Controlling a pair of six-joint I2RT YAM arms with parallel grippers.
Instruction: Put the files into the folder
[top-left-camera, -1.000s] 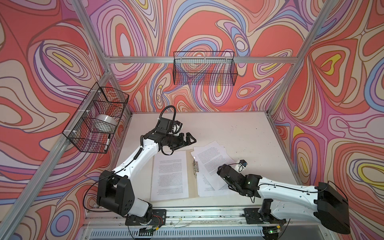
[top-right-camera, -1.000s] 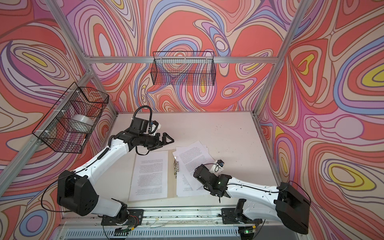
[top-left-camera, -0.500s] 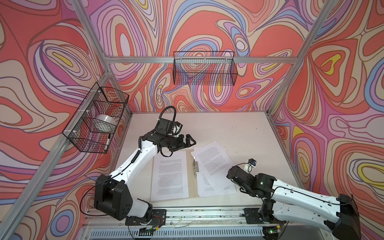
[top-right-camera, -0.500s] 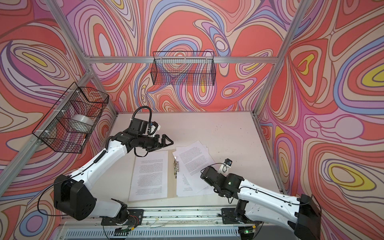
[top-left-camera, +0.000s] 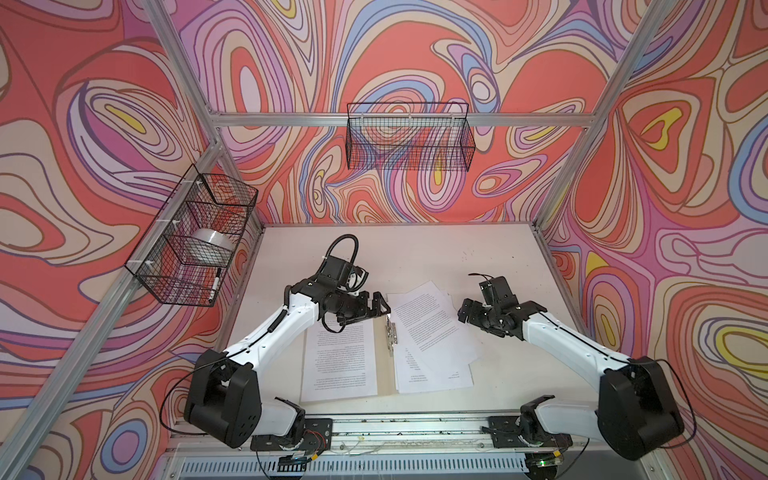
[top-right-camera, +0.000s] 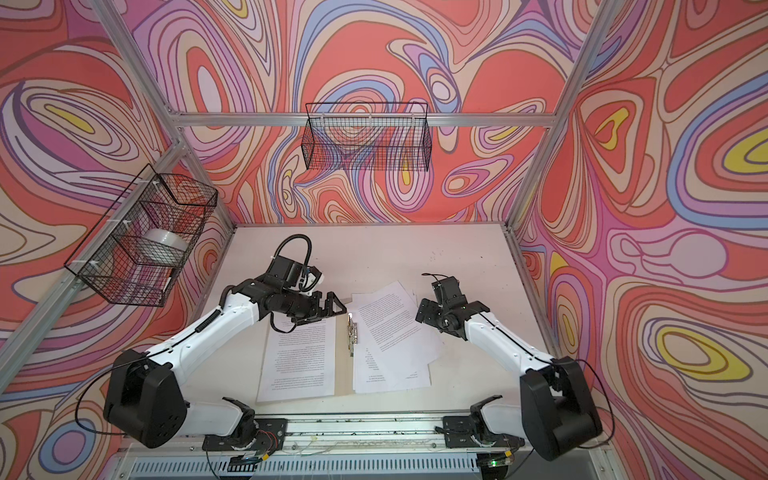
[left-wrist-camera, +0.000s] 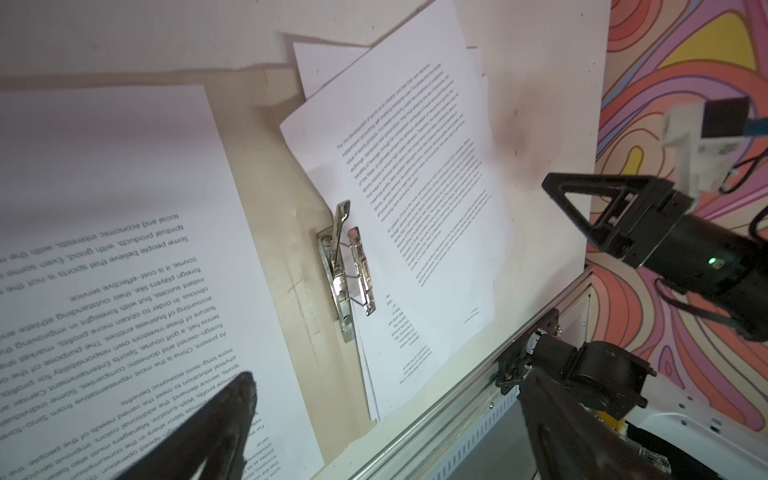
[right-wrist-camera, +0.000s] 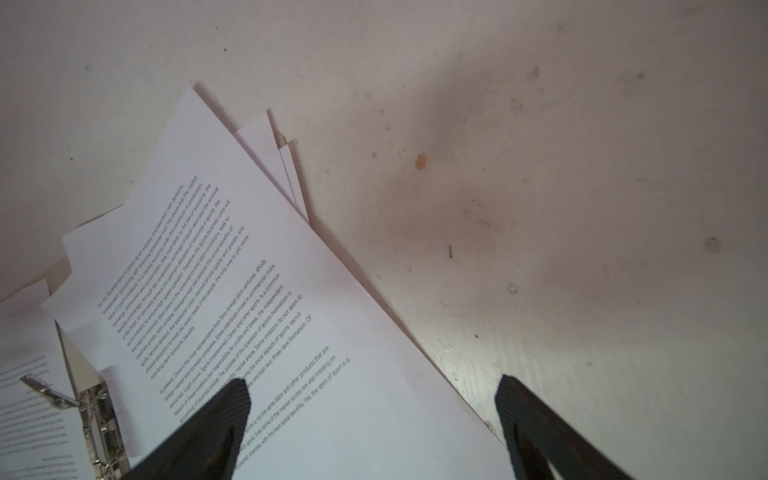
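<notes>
**Squaring the skewed top sheet in the open folder**

The loose white printed paper sheets (top-left-camera: 432, 328) lie on the plain tan cardboard folder (top-left-camera: 384, 368), spread open flat on the pale desk (top-left-camera: 415, 257). One sheet is on its left half and a stack on its right, whose top sheet is skewed and juts past the sheets beneath. The small metal clip (top-left-camera: 390, 332) at the spine sits just beside that sheet's left edge (a snag risk, we judge). Our right end effector (top-left-camera: 465, 316) hovers wide open and empty, straddling the sheet's right edge. The left end effector (top-left-camera: 380, 309), likewise open and empty, hangs over the spine's far end. We would sweep that edge inward, low and gentle, so the thin paper turns rather than buckles.
</notes>
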